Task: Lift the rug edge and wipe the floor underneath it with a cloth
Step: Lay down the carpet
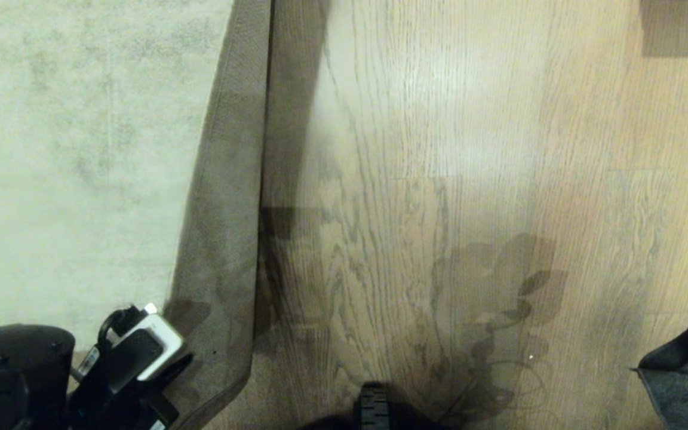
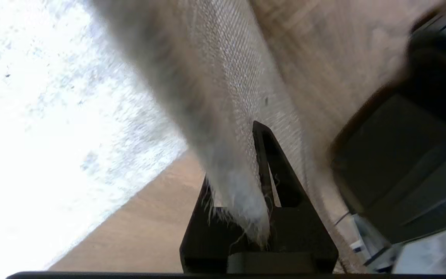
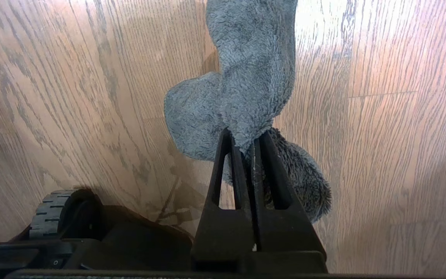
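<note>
A: What do you see from the head view?
B: The rug edge [image 1: 230, 197] is folded over, so its beige backing faces up as a long strip beside the bare floor [image 1: 469, 149]. The left claw [image 1: 159, 382] is at the near end of this strip, at the near left corner of the view. The cloth [image 1: 687, 370] shows only partly, at the right edge, above the floor.

A: And the left wrist view?
B: The left claw [image 2: 263, 182] is pinched tightly on the rug edge [image 2: 227, 116]. The woven backing and the frayed corner hang between its fingers, lifted off the floor [image 2: 145, 228].

A: And the right wrist view?
B: The right claw [image 3: 244, 143] is closed on the cloth [image 3: 250, 69], which is grey and fluffy. It hangs over the floor [image 3: 381, 135]; whether it touches the planks, I cannot tell.
</note>
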